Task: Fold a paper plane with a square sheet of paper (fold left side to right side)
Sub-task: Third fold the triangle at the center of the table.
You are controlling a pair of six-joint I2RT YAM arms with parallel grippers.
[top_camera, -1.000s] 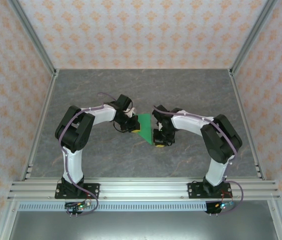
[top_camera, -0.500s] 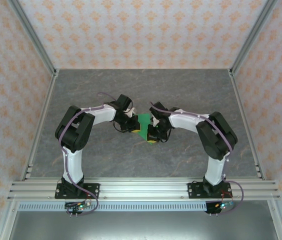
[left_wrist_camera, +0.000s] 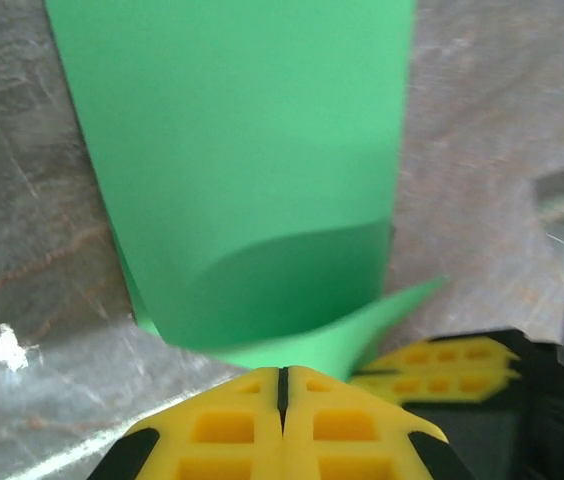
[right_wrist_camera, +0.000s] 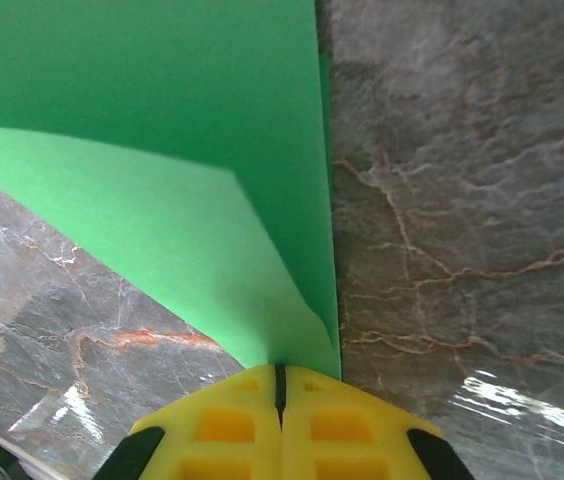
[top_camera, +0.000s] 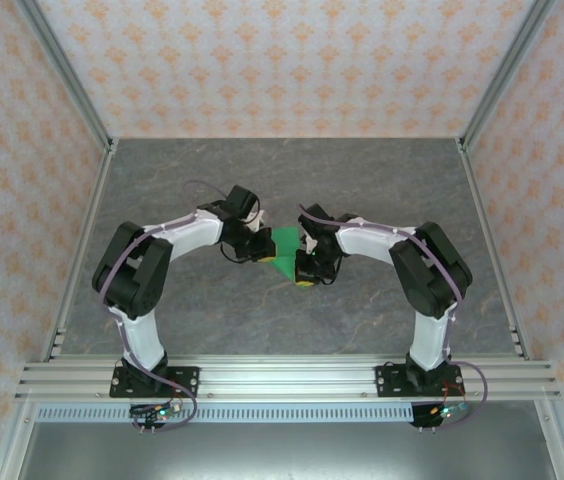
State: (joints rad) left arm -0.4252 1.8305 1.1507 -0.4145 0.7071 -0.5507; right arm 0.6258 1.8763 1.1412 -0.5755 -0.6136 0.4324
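From where I stood, the paper (top_camera: 284,250) sat near the middle of the table (top_camera: 382,180), caught between the two arms. The left gripper (left_wrist_camera: 283,375) had its jaws pressed together, empty, just above one edge of the sheet, and the green bowed up into a soft curl just ahead of its tips. The right gripper (right_wrist_camera: 280,370) was clamped tight on a corner, where one layer curved over another and a straight edge ran away beside bare stone. It looked to me like the left-to-right fold was under way, with the sheet already folded in half lengthwise. To do it well, I thought the right gripper should act as the anchor, staying low and steady, while the left one carried an edge across in a gentle arc. Dragging it would only make the thin sheet buckle or slip out of the pinch. The two edges wanted lining up squarely before anything came down, because a skewed fold would spoil every later one. Only then should either grip let go and the bend be pressed flat.
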